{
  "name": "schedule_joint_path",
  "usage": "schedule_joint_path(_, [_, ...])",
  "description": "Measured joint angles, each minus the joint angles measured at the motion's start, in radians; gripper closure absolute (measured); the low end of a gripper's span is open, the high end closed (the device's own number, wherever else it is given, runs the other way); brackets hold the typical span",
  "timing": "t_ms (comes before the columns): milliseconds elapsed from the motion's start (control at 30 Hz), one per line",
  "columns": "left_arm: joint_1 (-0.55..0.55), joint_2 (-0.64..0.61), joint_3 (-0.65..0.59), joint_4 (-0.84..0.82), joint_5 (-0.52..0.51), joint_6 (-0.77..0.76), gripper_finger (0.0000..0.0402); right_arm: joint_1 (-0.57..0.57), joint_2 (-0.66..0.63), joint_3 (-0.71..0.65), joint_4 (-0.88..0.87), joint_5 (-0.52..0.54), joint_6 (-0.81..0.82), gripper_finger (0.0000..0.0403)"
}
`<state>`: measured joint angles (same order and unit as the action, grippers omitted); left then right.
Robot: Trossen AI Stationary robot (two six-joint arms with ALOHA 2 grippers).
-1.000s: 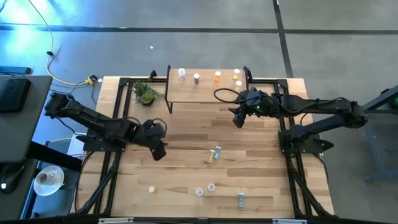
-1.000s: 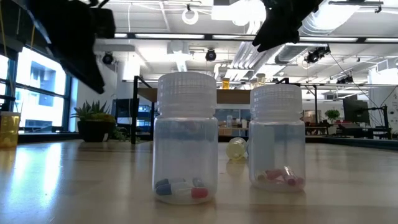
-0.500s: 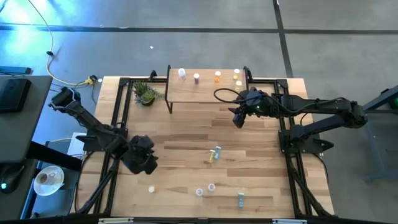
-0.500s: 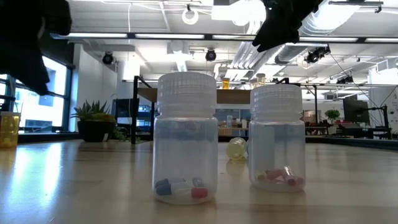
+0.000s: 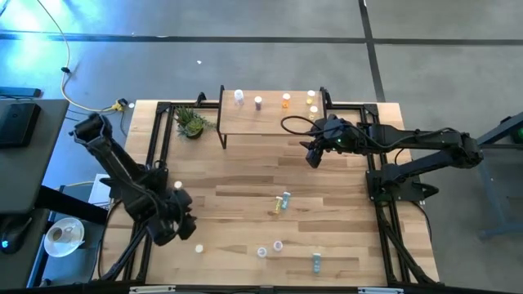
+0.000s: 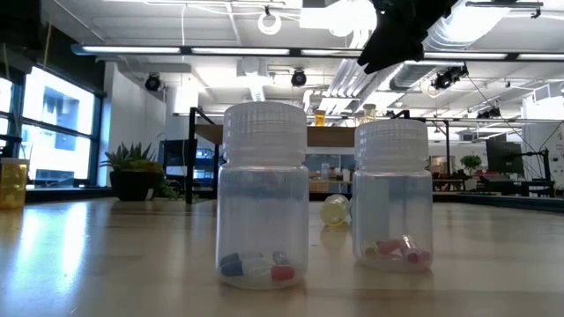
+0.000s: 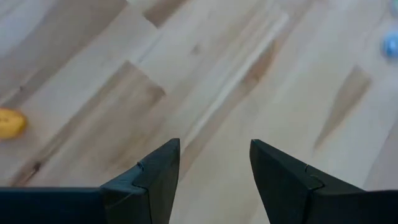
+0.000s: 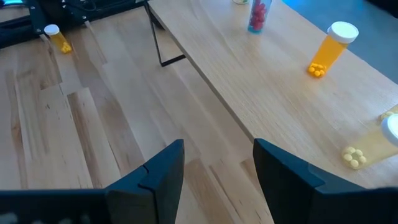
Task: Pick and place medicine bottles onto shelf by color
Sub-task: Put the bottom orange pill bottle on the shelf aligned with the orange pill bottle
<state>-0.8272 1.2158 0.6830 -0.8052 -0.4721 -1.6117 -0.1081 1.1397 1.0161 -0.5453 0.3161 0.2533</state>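
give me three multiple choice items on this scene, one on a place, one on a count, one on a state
1. Where is the left pincer?
A. over the shelf
B. near the table's left edge, beside a yellow bottle
C. above the plant

2. How many bottles stand on the shelf?
A. five
B. one
C. nine

3. How is the right pincer?
A. shut on a bottle
B. open and empty
C. out of view

Key: 1 B, the high view puts it at the left edge near the yellow bottle. 2 A, five show on the shelf. 3 B, its wrist view shows spread fingers with only wood between.
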Motion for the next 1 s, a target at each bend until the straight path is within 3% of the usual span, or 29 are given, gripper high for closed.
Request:
schedule_joint_path(267, [-0.174, 0.064, 0.0, 0.026, -0.004, 0.012, 0.0218, 0.0, 0.0, 0.0, 0.013, 0.0, 0.0, 0.0219])
schedule_joint_path(400, [-0.228, 0.109, 0.0, 0.049, -0.009, 0.094, 0.0218, 0.0, 0.0, 0.0, 0.019, 0.0, 0.0, 0.0219])
schedule_joint_path(600, [-0.247, 0.163, 0.0, 0.144, -0.04, 0.228, 0.0218, 0.0, 0.0, 0.0, 0.038, 0.0, 0.0, 0.0219])
schedule_joint_path(1000, [-0.247, 0.315, 0.0, 0.41, -0.109, 0.319, 0.0218, -0.001, 0.0, 0.0, 0.063, 0.0, 0.0, 0.0219])
